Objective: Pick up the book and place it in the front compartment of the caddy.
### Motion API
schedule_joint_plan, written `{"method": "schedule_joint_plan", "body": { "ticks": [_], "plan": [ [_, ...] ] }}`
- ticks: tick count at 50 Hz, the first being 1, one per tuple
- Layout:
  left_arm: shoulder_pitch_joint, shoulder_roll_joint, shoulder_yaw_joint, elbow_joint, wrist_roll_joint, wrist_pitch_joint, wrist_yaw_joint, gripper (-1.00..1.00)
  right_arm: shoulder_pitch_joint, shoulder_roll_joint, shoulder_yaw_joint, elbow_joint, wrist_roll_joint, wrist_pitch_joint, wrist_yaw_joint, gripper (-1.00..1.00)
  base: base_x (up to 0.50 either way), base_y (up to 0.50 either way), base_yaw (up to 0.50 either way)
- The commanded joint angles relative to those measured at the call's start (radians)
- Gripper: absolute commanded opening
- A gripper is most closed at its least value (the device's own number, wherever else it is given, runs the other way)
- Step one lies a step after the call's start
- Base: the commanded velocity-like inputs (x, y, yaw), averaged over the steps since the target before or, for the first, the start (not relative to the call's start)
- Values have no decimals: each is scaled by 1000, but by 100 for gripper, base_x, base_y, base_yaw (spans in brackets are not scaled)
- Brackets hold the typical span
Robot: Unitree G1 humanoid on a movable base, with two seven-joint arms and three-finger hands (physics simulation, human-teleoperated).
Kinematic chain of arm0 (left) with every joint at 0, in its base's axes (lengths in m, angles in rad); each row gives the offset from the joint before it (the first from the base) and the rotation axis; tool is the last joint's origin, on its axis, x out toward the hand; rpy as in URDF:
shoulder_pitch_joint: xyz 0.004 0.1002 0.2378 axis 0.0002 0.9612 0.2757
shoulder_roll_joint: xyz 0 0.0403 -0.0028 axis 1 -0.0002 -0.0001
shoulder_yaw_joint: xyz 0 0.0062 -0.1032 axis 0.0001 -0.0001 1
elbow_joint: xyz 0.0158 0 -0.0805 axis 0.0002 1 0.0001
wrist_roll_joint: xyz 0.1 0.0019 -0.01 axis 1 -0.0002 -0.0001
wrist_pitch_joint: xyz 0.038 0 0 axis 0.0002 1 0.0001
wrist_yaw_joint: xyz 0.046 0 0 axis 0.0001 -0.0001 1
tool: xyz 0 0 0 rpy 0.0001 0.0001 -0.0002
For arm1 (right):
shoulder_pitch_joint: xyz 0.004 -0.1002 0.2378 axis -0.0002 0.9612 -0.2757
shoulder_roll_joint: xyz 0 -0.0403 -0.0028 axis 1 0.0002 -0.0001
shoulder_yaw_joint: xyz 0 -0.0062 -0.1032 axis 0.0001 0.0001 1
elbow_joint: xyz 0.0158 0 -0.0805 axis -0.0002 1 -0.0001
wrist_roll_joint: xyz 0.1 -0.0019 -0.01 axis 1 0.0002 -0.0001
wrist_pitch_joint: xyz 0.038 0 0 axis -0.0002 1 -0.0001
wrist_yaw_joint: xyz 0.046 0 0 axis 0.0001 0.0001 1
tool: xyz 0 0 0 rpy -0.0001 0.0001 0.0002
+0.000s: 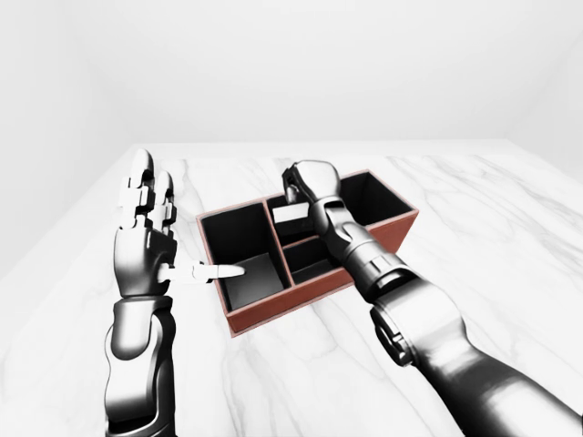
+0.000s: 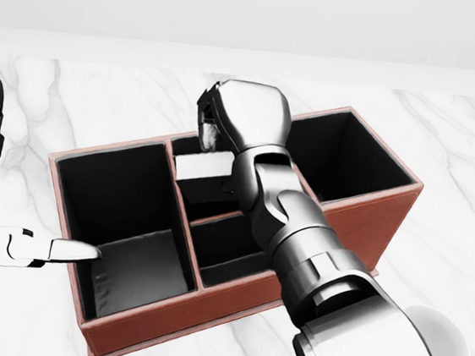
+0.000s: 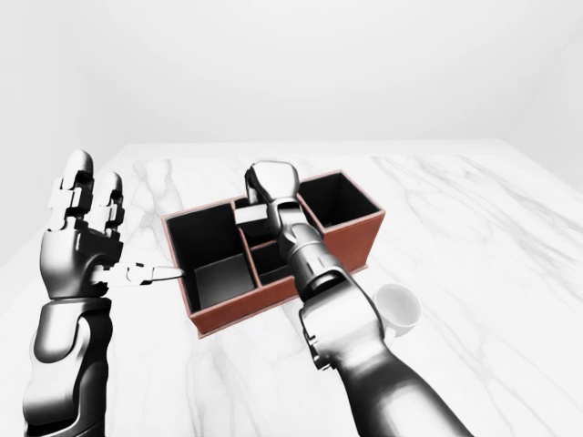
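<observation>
right hand (image 2: 227,117) at frame centre over caddy (image 2: 233,305), grip can't tell; book (image 2: 204,168) in upper middle compartment. left hand (image 1: 146,241) fingers spread, left side.

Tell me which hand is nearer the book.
Right. The right hand hangs directly over the book in the caddy's middle compartment, fingers at its top edge. The left hand stands open, outside the caddy's left wall.

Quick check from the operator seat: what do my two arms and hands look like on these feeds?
Both arms are glossy grey metal, built from rounded, segmented shells with dark joints. The left hand has blocky, jointed three-finger digits with pale tips. The right hand shows a smooth bulbous shell. No cables, markings or sleeves show.
</observation>
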Motion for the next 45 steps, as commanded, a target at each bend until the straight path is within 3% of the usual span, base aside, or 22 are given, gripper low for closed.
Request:
{"method": "schedule_joint_plan", "body": {
  "ticks": [1,23,24,25,45],
  "plan": [
    [4,0,-2,-4,0,0,0,100,0,9,-20,-15,-19,0,-26,-100,0,0,0],
    [3,-1,-3,0,2,0,-3,99,9,4,-20,-10,-28,0,-26,-100,0,0,0],
    [3,-1,-3,3,2,0,-3,100,9,4,-22,-11,-27,0,-26,-41,0,0,0],
    [2,0,-2,-1,1,0,-3,100,8,5,-22,-12,-27,0,-26,100,0,0,0],
    [5,-3,-6,-3,1,0,-4,100,10,2,-22,-14,-24,0,-26,100,0,0,0]
  ]
}}
